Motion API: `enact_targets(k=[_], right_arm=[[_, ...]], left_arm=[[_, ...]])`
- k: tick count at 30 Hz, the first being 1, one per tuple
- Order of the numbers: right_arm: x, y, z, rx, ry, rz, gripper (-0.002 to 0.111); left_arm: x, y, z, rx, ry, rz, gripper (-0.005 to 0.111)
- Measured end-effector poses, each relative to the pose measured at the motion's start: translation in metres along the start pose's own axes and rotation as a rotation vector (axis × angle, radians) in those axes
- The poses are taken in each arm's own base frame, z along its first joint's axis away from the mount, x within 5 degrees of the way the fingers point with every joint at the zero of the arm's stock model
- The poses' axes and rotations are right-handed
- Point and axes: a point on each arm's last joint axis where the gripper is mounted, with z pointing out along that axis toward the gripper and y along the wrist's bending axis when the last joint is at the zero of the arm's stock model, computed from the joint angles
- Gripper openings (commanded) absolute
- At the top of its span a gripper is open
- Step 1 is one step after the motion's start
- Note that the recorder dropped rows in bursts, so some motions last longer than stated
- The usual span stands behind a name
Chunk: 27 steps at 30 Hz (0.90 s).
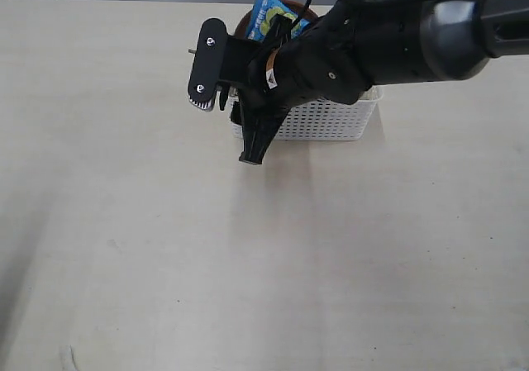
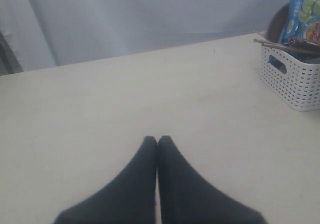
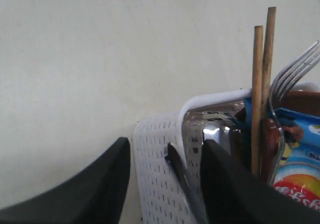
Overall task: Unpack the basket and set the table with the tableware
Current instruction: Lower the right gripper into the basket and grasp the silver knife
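Fingers apart, the right hand [image 3: 165, 149] straddles one wall of the white lattice plastic basket [image 3: 155, 184]. It should close on that wall. The left hand [image 2: 157, 140] is pressed together.

Even, soft light from overhead, nothing blown out. Surface [image 1: 124, 247] reads bright cream; faint diffuse shadow under the right arm [image 1: 397, 32], darker wedge in the exterior view's lower-left corner. Steel cup [image 3: 215, 129] gives mirror glare. Jaws in both wrist views are close and out of focus.
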Motion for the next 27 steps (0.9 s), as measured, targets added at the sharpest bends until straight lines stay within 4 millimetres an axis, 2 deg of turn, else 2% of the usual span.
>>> enact_targets(k=[11,21,27], right_arm=[[0.000,-0.001,0.000,0.014,-0.004,-0.054,-0.001],[-0.004,-0.004,-0.002,0.044,-0.020,-0.150,0.000],[-0.013,-0.013,-0.017,0.095,-0.088,-0.128,0.000]], left_arm=[[0.000,0.000,0.000,0.000,0.000,0.000,0.000],[0.000,0.000,0.000,0.000,0.000,0.000,0.000],[0.000,0.000,0.000,0.000,0.000,0.000,0.000]])
